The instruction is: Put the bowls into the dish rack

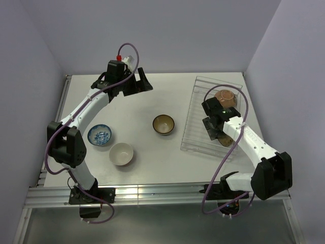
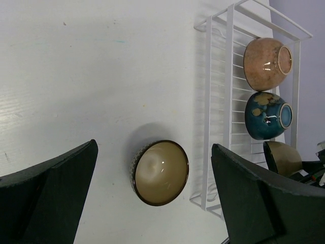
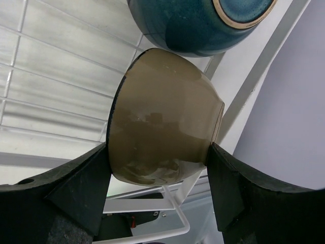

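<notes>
- The left gripper hangs over the far part of the white table, jaws spread.
- Nearward of it, well apart, sits a dark-rimmed tan bowl.
- A blue-patterned bowl and a cream bowl lie beside that arm's base.
- The right gripper is over the clear dish rack, with a brown bowl at its fingers, half hidden.
- Just beyond its wrist, a pinkish bowl lies in the rack.
</notes>
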`<state>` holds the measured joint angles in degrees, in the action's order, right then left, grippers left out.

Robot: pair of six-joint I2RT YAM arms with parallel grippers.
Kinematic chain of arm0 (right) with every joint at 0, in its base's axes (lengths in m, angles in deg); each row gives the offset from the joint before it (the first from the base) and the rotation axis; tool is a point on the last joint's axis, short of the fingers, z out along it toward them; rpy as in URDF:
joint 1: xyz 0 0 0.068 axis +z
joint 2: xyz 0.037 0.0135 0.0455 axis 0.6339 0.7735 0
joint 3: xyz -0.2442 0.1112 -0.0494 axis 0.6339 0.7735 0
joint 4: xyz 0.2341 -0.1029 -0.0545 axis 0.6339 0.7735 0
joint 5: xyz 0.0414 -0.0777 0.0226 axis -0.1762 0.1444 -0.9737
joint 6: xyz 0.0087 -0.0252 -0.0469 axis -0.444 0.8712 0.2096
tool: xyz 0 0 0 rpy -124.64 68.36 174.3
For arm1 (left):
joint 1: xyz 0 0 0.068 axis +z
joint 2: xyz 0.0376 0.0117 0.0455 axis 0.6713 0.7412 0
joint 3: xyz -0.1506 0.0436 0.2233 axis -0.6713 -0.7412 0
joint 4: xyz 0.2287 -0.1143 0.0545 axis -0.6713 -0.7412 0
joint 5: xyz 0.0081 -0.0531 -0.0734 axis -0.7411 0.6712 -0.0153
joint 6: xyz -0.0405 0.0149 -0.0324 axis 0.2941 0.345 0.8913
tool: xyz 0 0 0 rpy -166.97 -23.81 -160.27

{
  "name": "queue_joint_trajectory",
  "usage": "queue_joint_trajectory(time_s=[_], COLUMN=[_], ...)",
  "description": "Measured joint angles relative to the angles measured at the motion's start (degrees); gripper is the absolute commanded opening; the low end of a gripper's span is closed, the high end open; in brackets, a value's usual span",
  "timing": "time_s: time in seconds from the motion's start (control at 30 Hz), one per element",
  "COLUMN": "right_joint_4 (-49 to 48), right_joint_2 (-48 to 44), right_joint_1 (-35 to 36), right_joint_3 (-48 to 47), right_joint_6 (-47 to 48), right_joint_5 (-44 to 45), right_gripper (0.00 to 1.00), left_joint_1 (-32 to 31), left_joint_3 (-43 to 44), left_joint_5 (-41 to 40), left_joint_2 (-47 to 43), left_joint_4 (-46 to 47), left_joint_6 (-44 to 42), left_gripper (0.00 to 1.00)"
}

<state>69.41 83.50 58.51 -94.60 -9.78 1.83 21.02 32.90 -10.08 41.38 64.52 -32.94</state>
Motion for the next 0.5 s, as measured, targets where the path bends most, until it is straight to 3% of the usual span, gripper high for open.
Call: queue_joint_trajectory(time_s=[0.13, 0.33, 0.43, 0.5], right_joint_4=[-0.63, -0.63, -0.57, -0.52], right_joint_2=[1.51, 3.02, 3.48, 3.76], right_joint_1=[0.26, 0.81, 1.05, 1.25], right_joint_3=[0.39, 0.96, 0.92, 0.92], right_joint_6=[0.68, 1.14, 1.14, 1.14], right_joint_5=[2.62, 5.07, 5.31, 5.53], right_gripper=[0.01, 0.14, 0.25, 0.41], left_joint_1=[0.07, 0.13, 0.26, 0.35], left_joint_3=[0.0, 0.0, 0.0, 0.0], left_joint_5=[-0.59, -1.36, -1.64, -1.73], left_joint_2=[0.0, 0.0, 0.0, 0.0], left_joint_4=[-0.17, -0.17, -0.22, -0.22], left_joint_6=[0.0, -0.15, -0.42, -0.57], left_gripper=[1.0, 0.99, 1.0, 1.0])
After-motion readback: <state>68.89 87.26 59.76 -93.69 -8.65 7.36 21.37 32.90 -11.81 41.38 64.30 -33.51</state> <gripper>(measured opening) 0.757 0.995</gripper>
